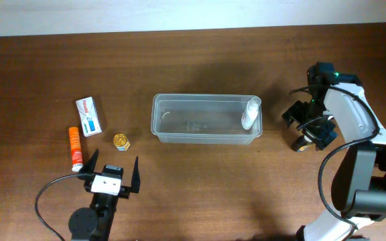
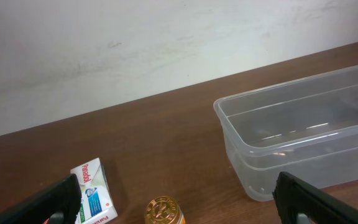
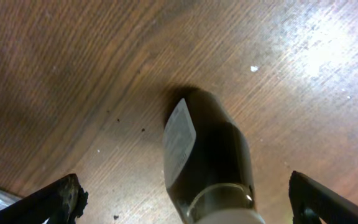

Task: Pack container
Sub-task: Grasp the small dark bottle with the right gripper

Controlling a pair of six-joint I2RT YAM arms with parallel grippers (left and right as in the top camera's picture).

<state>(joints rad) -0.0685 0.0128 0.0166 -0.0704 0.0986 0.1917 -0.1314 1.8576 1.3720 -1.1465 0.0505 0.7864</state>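
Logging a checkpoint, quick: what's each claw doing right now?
Left claw: open, empty.
Right claw: open, straddling a dark bottle, not gripping it.

The clear rectangular container [image 1: 200,138] stands upright, lidless, near the middle.

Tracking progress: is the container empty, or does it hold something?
Not empty. The overhead view shows one small white bottle inside the container at its right end; the rest looks bare.

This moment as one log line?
left tool open | right tool open over dark bottle | tub holds white bottle | box, orange tube, gold item outside
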